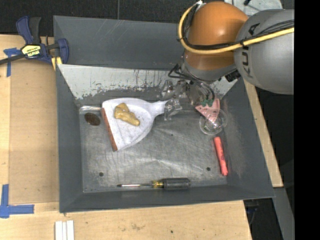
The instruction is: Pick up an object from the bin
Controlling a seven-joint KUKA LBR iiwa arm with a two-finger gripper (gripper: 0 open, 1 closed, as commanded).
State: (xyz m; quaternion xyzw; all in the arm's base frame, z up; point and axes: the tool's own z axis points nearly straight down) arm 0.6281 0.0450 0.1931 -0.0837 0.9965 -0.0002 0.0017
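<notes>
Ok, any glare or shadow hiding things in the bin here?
Camera view: light glares off the far wall of the bin; shadow from the arm darkens the end effector by the handle of the white dustpan; screwdriver and red marker lie clearly lit.

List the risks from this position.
1. The gripper sits at the handle end of the white dustpan. If it is lifted from there, the pan may tilt and shed the yellow lump lying on it.
2. The clear cup, with a pink piece in it, lies close beside the gripper, so a sideways move might knock it.
</notes>
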